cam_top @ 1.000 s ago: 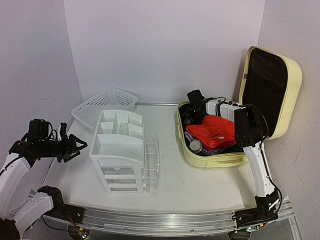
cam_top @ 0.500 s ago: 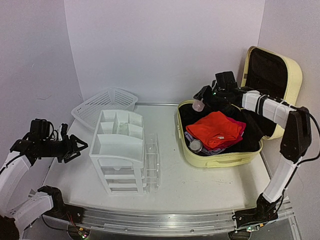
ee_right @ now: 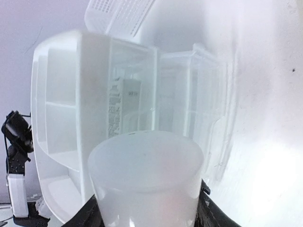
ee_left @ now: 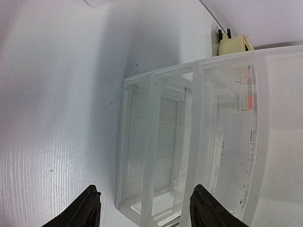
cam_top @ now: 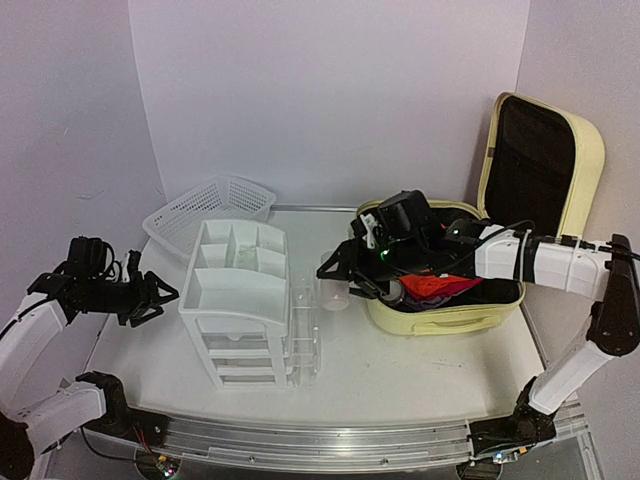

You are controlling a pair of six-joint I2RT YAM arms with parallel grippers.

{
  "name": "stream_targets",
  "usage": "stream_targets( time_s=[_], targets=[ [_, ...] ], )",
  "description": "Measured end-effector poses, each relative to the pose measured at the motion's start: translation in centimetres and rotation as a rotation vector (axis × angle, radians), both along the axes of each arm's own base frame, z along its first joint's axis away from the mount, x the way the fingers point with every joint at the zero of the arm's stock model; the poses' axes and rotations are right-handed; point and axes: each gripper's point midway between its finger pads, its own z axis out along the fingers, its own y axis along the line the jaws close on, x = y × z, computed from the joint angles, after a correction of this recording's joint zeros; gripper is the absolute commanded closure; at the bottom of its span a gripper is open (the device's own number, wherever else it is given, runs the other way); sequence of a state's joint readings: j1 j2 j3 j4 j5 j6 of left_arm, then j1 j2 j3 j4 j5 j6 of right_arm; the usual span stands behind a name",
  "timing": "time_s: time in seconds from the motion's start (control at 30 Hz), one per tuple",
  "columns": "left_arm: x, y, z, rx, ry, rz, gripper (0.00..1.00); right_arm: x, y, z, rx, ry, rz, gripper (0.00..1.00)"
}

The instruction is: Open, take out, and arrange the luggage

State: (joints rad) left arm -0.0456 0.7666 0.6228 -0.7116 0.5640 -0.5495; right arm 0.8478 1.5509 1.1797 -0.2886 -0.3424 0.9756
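Right tool (cam_top: 338, 282) held a frosted cup (ee_right: 147, 170) beside the open luggage (cam_top: 440, 318).
Drawer organizer (cam_top: 240, 290) stood between it and the wide-spread left tool (cam_top: 152, 297).

Pale yellow on the luggage (cam_top: 440, 320) shell, black on its lining. Red on the cloth (cam_top: 445, 286) inside. Plain white on the drawer organizer (cam_top: 238, 290); white open mesh on the basket (cam_top: 212, 205) at the white table's (cam_top: 400, 370) far left corner. Frosted milky white on the cup (ee_right: 147, 175).

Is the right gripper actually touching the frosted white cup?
Touching. The right wrist view shows the frosted white cup clamped between both fingers of the right gripper, with no gap on either side.
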Motion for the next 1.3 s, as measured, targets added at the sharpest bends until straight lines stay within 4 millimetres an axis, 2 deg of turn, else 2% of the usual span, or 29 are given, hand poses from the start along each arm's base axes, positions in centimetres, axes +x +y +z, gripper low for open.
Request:
stream_targets(
  time_s=[0.13, 0.27, 0.33, 0.63, 0.77, 0.83, 0.9, 1.0, 1.07, 1.23, 1.3],
  targets=[
    [0.2, 0.0, 0.2, -0.002, -0.015, -0.001, 0.34, -1.9, 2.1, -0.5, 0.0, 0.023, 0.043, 0.41],
    [0.1, -0.1, 0.7, -0.008, -0.033, -0.004, 0.34, -2.1, 4.0, -1.4, -0.005, 0.043, 0.058, 0.41],
    [0.0, -0.1, 1.0, -0.012, -0.047, -0.003, 0.34, -2.1, 4.3, -2.0, -0.012, 0.052, 0.057, 0.41],
    [-0.2, -0.1, 1.2, -0.015, -0.062, -0.001, 0.34, -1.5, 3.5, -3.2, -0.079, 0.013, 0.034, 0.35],
    [0.1, -0.1, 0.5, -0.012, -0.035, 0.0, 0.37, -0.8, 1.5, -3.6, -0.185, -0.072, 0.023, 0.43],
    [0.4, -0.1, 0.0, -0.01, -0.011, 0.001, 0.39, -0.3, -0.5, -3.6, -0.259, -0.131, -0.004, 0.54],
    [0.6, -0.1, -1.1, -0.006, 0.028, 0.003, 0.41, 0.1, -2.4, -3.5, -0.329, -0.18, -0.02, 0.57],
    [0.8, -0.5, -3.3, 0.01, 0.098, -0.015, 0.44, 0.5, -3.7, -4.0, -0.402, -0.224, 0.015, 0.63],
    [0.6, -1.3, -4.9, 0.026, 0.154, -0.047, 0.45, 0.5, -3.6, -5.2, -0.44, -0.22, 0.054, 0.64],
    [0.5, -1.8, -8.2, 0.05, 0.249, -0.064, 0.46, 0.3, -1.4, -10.0, -0.495, -0.151, 0.159, 0.67],
    [0.4, -1.9, -9.2, 0.049, 0.263, -0.062, 0.48, 0.0, -0.4, -11.4, -0.487, -0.123, 0.186, 0.68]
  ],
)
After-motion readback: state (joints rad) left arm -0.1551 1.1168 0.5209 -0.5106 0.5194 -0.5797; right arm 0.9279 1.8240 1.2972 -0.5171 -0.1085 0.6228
